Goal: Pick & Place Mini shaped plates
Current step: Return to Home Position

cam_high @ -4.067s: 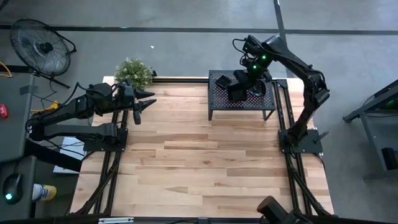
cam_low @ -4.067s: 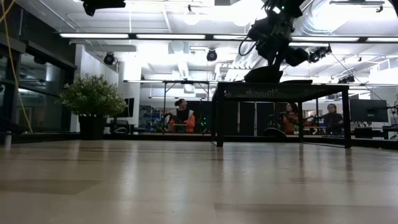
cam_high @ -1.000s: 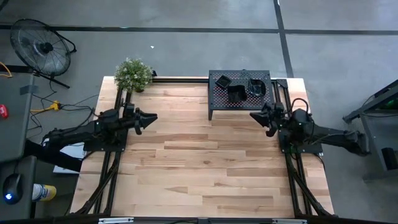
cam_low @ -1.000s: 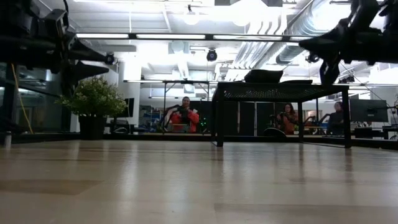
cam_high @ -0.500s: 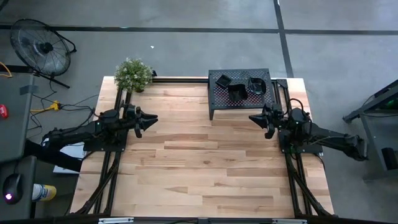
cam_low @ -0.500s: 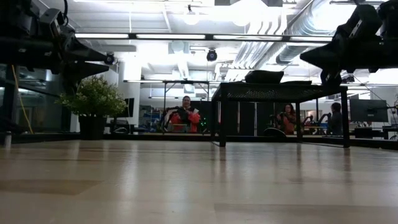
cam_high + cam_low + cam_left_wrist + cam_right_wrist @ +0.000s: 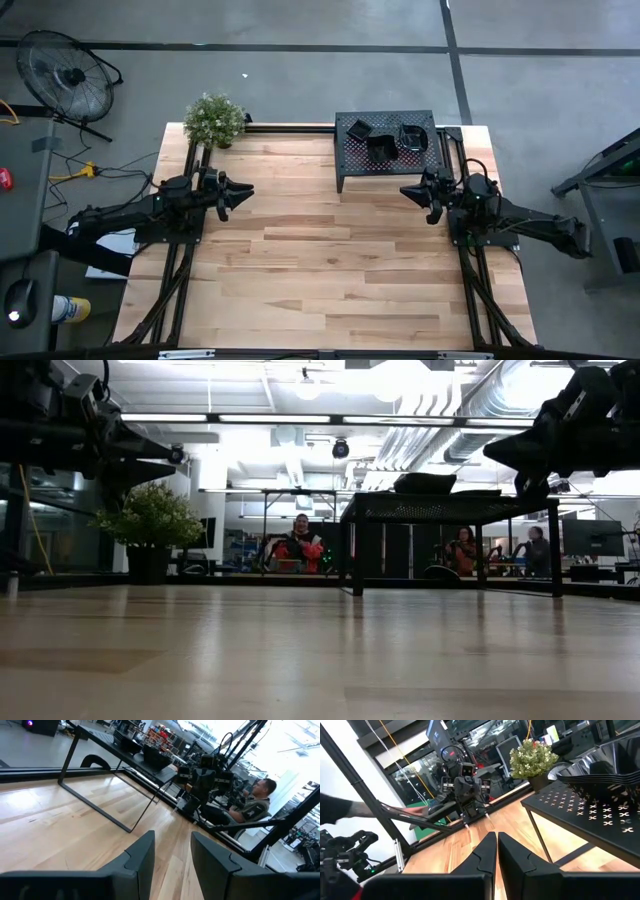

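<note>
arms back at the edges, plates on rack

left claw (image 7: pixel 242 190) slightly spread at the left edge of the bench (image 7: pixel 320 270). right claw (image 7: pixel 408 190) pressed together, just in front of the rack (image 7: pixel 348 165). mini shaped plates (image 7: pixel 381 147) stacked on the rack, far edge, right of centre. earlier the right arm was over the rack.

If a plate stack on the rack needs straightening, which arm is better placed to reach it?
Probably the right. The right gripper hangs close to the rack with the plate stacks; the left gripper is across the table, far from it.
</note>
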